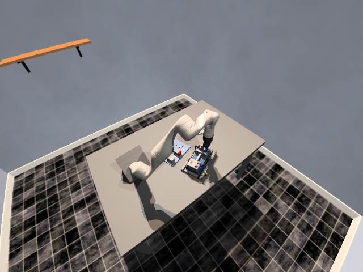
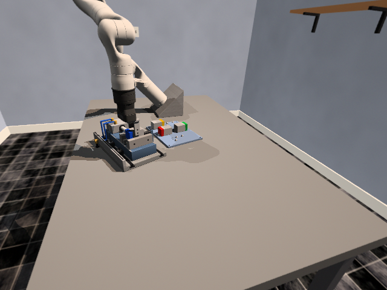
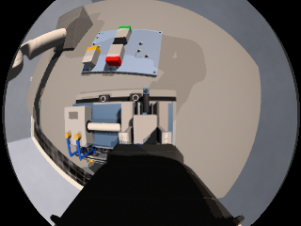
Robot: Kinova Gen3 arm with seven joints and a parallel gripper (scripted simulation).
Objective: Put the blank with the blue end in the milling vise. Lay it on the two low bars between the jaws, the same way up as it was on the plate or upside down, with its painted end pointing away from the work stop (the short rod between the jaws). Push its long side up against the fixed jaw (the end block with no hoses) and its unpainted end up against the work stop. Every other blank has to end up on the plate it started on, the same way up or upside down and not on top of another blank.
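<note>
- Three other blanks, the red-ended one (image 2: 164, 130), the green-ended one (image 2: 180, 126) and the yellow-ended one (image 2: 156, 123), sat on the blue plate (image 2: 190, 137), just right of the milling vise (image 2: 130, 146) on the counter (image 2: 199, 199).
- The gripper (image 2: 132, 125) hung straight down into the vise opening, its fingers clenched on the blue-ended blank (image 2: 129, 133), which sat low between the jaws with its painted end toward the near-left in the exterior view.
- Whether the blank already rested on the low bars could not be told; the wrist view was mostly blocked by the gripper body.
- Likely risk: releasing before the blank lay flat would let it tip or sit skewed across the bars.
- A gap could remain at the fixed jaw (image 2: 139, 142) or the work stop if the last push fell short; neither contact was visible.
- Withdrawing at an angle might drag the blank off the stop.
</note>
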